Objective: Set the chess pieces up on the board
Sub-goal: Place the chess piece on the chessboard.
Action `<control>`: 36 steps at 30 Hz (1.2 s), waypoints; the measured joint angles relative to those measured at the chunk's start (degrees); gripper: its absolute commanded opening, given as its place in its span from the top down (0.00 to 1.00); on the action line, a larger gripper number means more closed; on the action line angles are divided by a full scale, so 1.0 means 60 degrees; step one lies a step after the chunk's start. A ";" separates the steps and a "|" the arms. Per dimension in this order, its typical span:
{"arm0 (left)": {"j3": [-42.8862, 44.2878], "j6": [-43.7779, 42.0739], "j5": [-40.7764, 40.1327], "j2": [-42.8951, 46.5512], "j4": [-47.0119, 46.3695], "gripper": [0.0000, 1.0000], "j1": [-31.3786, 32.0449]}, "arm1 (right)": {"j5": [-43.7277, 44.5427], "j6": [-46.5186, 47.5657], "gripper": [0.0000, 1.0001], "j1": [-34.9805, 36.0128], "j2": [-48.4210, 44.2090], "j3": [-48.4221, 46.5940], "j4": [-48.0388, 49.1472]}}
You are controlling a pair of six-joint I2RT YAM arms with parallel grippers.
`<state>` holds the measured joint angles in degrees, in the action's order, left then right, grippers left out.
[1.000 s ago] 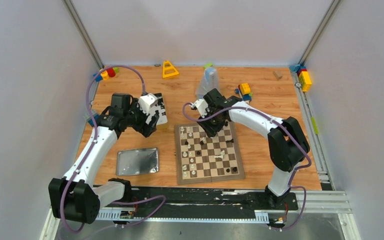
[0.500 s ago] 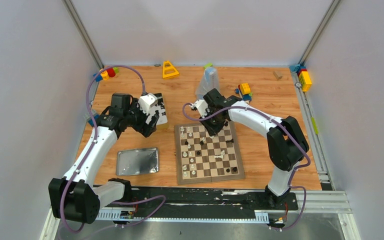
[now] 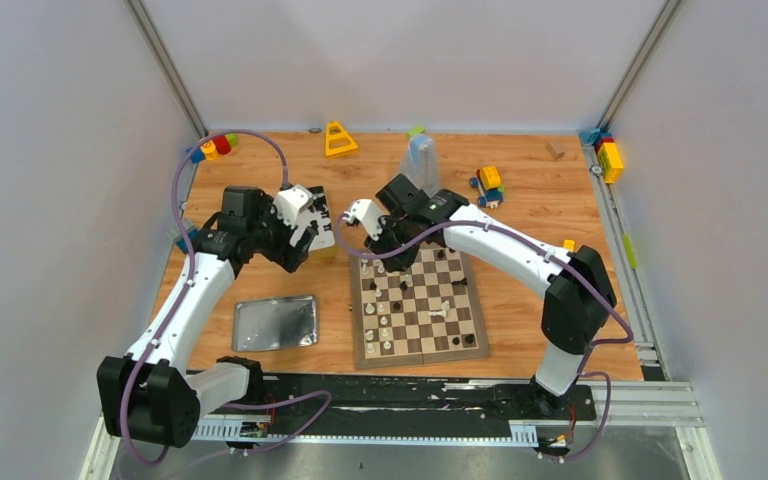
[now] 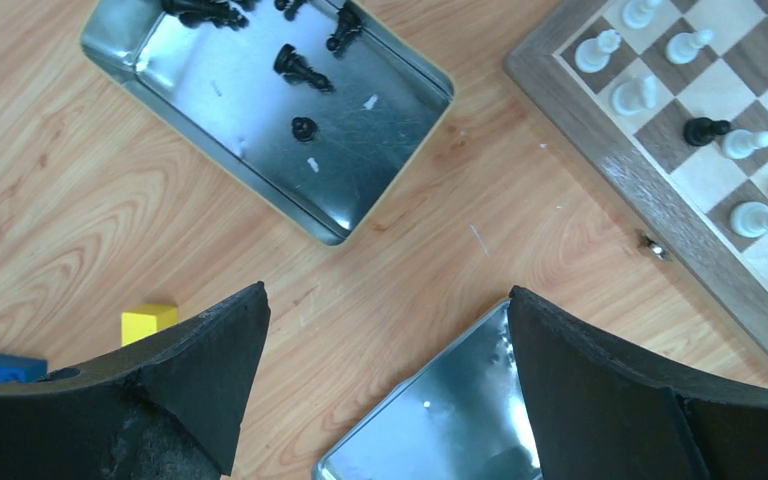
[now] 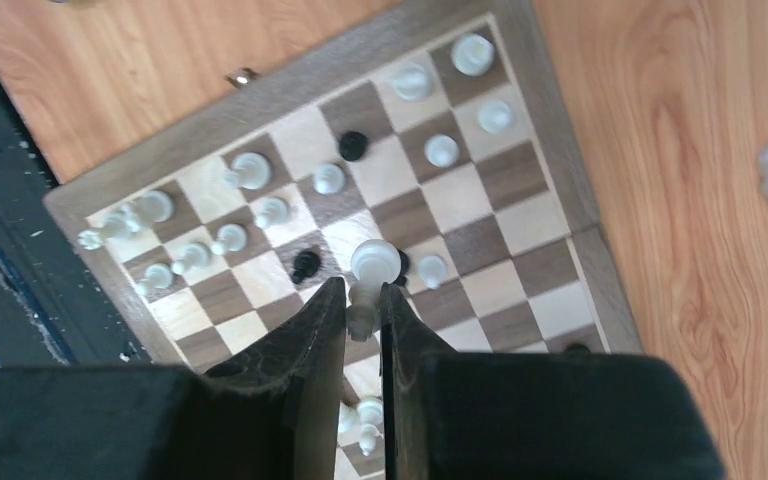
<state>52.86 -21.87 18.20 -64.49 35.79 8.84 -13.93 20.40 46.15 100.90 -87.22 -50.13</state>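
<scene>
The board [image 3: 360,335] lies mid-table, with cream-white pieces [image 3: 370,310] mostly along its left columns and a few black pieces [image 3: 397,306] scattered. My right gripper [image 3: 375,242] hangs over the board's far-left corner. In the right wrist view it [image 5: 363,295] is shut on a white piece [image 5: 372,265], held above the board [image 5: 550,120]. My left gripper [image 4: 388,292] is open and empty above bare table, between the silver tin [image 4: 380,120] holding several black pieces [image 4: 300,68] and the tin's lid [image 4: 450,430].
The lid [image 3: 275,322] lies left of the board. A yellow triangular toy [image 3: 339,139], a clear plastic object [image 3: 418,160] and toy blocks [image 3: 488,180] sit at the back. More blocks sit at the far corners [image 3: 610,158]. A yellow block [image 4: 148,322] lies by my left finger.
My right gripper has moved left across the board's far edge toward its far-left corner, carrying the white piece. The left arm has not moved.
</scene>
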 measured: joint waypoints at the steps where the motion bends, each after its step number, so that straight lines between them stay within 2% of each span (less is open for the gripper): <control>1: 0.0000 0.0022 -0.0135 0.0000 -0.0022 0.03 0.0000 | -0.0044 0.0022 0.99 0.0153 0.0015 -0.0066 -0.0033; 8: 0.0000 0.0248 -0.1235 -0.0022 -0.0259 0.02 -0.0066 | -0.0244 0.0120 0.99 0.1024 0.0718 -0.0754 -0.0087; 16: 0.0000 0.0408 -0.1996 -0.0488 -0.0346 0.02 -0.0521 | -0.0291 0.0131 0.99 0.1308 0.1719 -0.1053 -0.0109; 36: 0.0000 0.0415 -0.2116 -0.0521 -0.0361 0.02 -0.0605 | -0.0262 0.0157 0.96 0.1432 0.2641 -0.1384 -0.0189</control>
<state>52.86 -19.38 5.50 -67.61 33.63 5.21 -15.51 21.34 54.74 116.75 -95.53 -51.27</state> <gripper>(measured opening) 0.982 0.169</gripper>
